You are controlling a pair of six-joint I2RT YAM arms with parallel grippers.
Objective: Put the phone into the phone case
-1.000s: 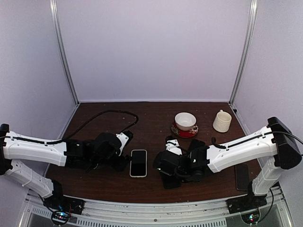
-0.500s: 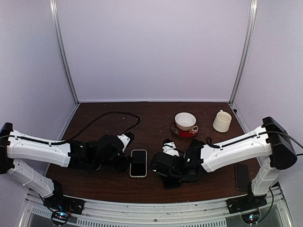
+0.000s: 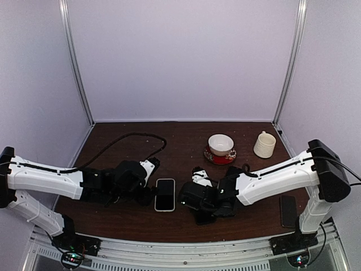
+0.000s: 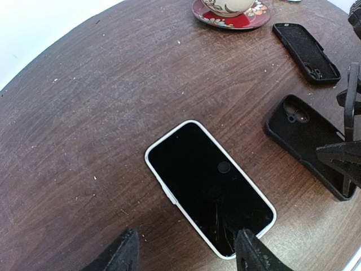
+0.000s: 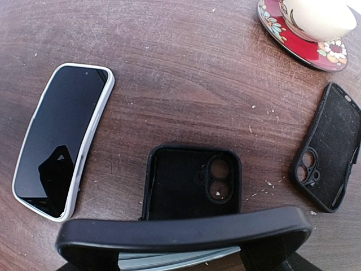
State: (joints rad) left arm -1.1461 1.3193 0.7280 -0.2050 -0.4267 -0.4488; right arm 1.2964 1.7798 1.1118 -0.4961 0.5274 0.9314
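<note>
Phone (image 4: 210,188) lay face up on the table (image 4: 84,113), not in any case yet: thin flat slab, glossy black glass, white rim with rounded corners, fine scratch-like lines near its near end

Left gripper (image 4: 188,232) was released, fingers part open and well above the table, straddling the phone's near end with no contact visible

Phone case (image 5: 194,183) sat open side up just beside the phone on its right: matte black, soft-looking, raised lip all round, twin-lens camera cutout. In the top view the right gripper (image 3: 190,197) hung over that case. A second case (image 5: 327,147) of the same black kind lay farther right, also open side up

Right claw state: part open, most likely holding something. A black band (image 5: 180,234) with rounded ends crossed the bottom of the right wrist view, with a pale strip under it. That was most likely something held

Judged step: pre-grasp on the phone, insertion not started

Next move likely called for:
- left fingertips dropping to table level and closing across the phone's long edges
- care with the grip, as the slab is low and the rim rounded, so there is little to bite and the glass looked slick
- lifting, then lining the camera end up with the cutout
- seating one end under the lip and pressing the rest down, with the right arm probably bracing the case

Table was dark scuffed wood grain with pale crumbs. A white cup (image 5: 318,14) sat on a red floral saucer (image 5: 299,48) beyond the cases
</note>
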